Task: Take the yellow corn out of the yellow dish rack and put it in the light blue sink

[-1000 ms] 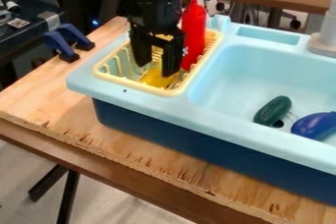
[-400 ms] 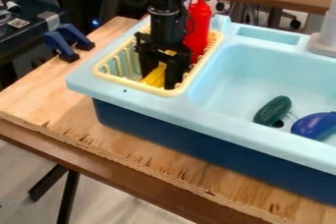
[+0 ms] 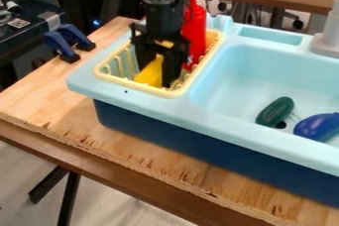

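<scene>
Now | basket [image 3: 127,82]: red bottle [image 3: 195,31], yellow item [image 3: 151,75] clasped by gripper [image 3: 155,77] | sink [image 3: 246,74]: green toy [image 3: 275,111], purple toy [image 3: 318,126]

The claw [image 3: 155,76] has raised the yellow object [image 3: 151,73] slightly.

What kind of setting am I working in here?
Probably a lab or workshop with a toy kitchen set up: a light-blue plastic toy sink sits on a rough-edged plywood board, dark blue clamps grip the board's far edge, and a pale yellow slatted dish rack is set into the sink's corner.
</scene>
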### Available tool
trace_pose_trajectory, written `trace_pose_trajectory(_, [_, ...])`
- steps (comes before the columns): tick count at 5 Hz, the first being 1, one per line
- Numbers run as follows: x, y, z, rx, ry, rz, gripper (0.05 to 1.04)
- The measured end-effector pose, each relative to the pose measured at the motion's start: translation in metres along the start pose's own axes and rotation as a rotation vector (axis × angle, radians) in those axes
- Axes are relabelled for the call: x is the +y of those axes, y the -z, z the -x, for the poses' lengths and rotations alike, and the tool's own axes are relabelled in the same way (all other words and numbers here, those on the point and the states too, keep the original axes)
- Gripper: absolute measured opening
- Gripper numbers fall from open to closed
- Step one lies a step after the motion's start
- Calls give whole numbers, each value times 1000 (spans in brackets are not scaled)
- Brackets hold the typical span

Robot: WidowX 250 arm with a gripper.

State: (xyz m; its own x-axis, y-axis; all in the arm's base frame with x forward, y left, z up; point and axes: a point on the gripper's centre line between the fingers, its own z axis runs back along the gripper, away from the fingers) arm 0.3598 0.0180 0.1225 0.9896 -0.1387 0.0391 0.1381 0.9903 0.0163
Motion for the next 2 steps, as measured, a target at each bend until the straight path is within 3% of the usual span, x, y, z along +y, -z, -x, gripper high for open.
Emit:
trace_pose_trajectory(1, [-1,-26,4,-48,4,-32,706])
trace_pose_trajectory(2, [-20,-59,1,-108,86,-89,706])
